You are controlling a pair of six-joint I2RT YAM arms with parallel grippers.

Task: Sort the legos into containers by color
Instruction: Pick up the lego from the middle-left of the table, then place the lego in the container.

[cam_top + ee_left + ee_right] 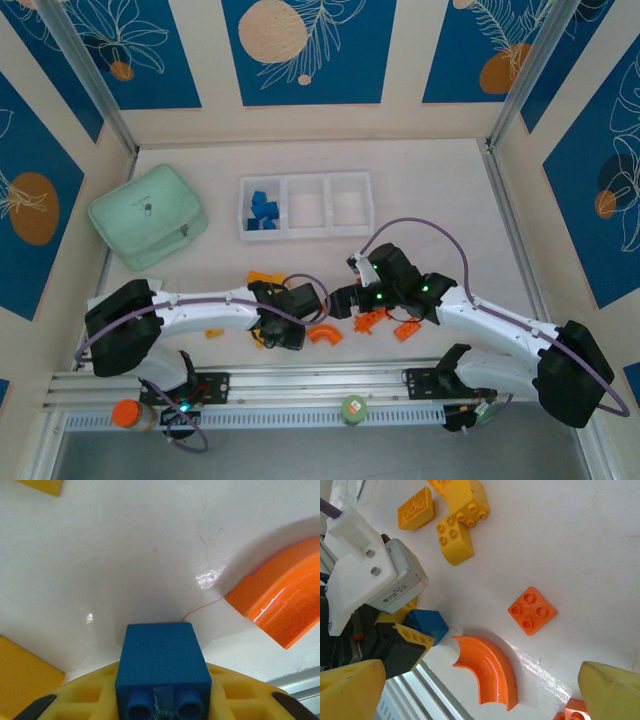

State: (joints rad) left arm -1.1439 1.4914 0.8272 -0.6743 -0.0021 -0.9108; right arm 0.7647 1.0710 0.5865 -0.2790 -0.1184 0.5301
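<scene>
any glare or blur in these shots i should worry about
Left wrist: a glare patch on the table beside the orange arch, whose top carries a bright streak; the blue brick looks slightly soft up close. Right wrist: a sheen on the table next to the arch. Top external: even light, soft shadows.

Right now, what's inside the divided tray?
Blue legos sit piled in the left compartment of the tray; the other two compartments show only bare floor. The exact count, and anything under the pile, is hidden.
</scene>
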